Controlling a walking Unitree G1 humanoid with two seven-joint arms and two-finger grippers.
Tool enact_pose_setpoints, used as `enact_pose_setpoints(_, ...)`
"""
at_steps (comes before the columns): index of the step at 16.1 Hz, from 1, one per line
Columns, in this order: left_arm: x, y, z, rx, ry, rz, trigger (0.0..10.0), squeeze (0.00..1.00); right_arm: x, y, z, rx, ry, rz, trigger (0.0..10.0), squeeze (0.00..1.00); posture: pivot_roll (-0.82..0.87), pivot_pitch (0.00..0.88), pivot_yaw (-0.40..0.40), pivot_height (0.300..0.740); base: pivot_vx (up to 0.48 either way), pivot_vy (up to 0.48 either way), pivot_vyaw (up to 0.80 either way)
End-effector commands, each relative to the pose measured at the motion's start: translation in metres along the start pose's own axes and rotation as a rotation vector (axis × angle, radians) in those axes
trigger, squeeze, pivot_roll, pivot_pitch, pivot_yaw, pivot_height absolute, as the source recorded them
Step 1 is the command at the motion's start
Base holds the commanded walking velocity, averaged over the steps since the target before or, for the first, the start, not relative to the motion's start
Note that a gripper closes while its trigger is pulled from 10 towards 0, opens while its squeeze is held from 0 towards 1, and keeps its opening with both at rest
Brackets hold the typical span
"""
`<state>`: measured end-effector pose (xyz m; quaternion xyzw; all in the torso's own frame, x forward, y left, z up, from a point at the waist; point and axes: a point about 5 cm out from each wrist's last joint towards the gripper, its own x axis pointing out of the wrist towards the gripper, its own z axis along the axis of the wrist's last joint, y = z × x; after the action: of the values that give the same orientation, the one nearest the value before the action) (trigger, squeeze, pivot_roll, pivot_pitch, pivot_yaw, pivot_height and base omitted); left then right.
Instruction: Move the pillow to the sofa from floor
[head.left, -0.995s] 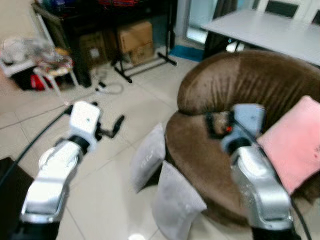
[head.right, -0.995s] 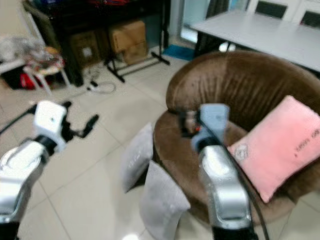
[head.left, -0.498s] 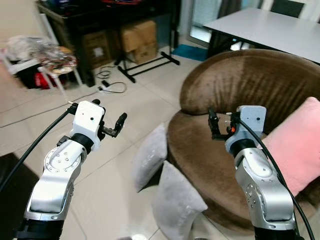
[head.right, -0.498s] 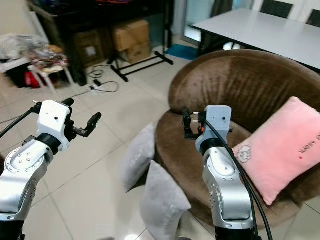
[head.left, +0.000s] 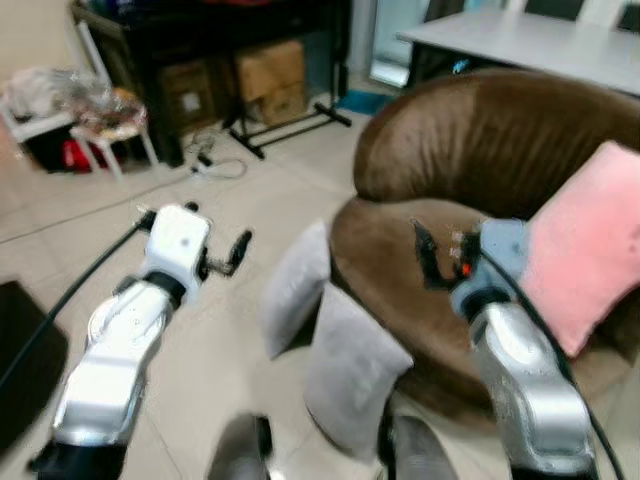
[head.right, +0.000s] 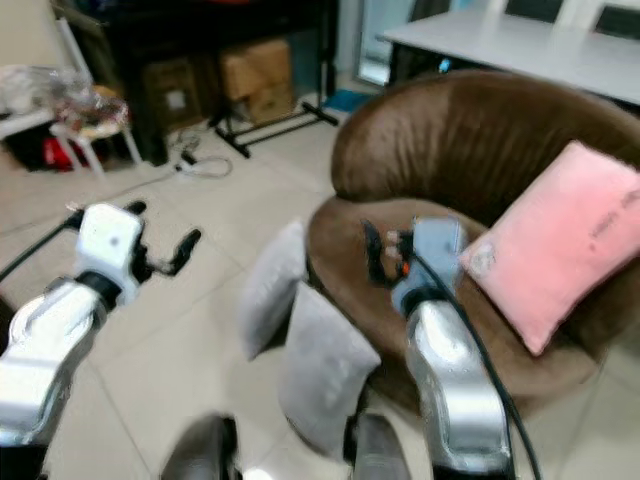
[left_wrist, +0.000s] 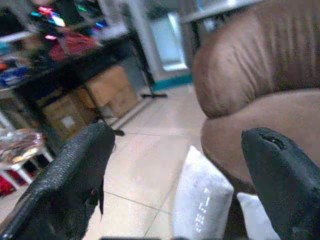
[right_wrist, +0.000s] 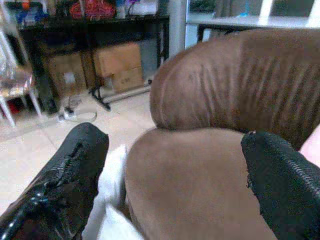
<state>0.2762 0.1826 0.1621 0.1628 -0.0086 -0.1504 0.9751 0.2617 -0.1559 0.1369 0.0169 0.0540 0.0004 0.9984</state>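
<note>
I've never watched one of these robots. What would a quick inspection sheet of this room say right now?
Surface: pale tiled floor.
Job's things: two grey pillows standing on the floor, leaning against the brown sofa; a pink pillow already on the seat.
Clutter: cardboard boxes, a small white stool with things piled on it.
Claws: left claw open above the floor; right claw open above the sofa seat; both empty.
Cables: a black cable along the left arm; a cord on the floor.
Surroundings: grey table behind the sofa.
</note>
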Motion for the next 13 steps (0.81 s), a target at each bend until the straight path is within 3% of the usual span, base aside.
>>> enact_pose_setpoints(1,-0.004,0.0009,-0.0109,-0.008,0.046,0.008,10.0,0.38,0.0031,0.0067,0.005,0.007,-0.017,0.032,10.0,0.0,-0.12,0.0,0.023,0.585,0.0,0.0,0.0)
enact_pose_setpoints(6,-0.0052,0.0005,-0.0131,-0.019,0.047,0.013,10.0,0.4,0.0033,0.0088,0.0027,-0.041,0.001,0.048,10.0,0.0,-0.12,0.0,0.016,0.54,0.0,0.0,0.0)
enact_pose_setpoints(13,-0.0062,-0.0008,-0.0129,-0.053,0.034,0.004,10.0,0.45,0.0044,0.0096,0.0006,-0.071,0.023,0.058,10.0,0.0,-0.12,0.0,0.007,0.54,0.0,0.0,0.0)
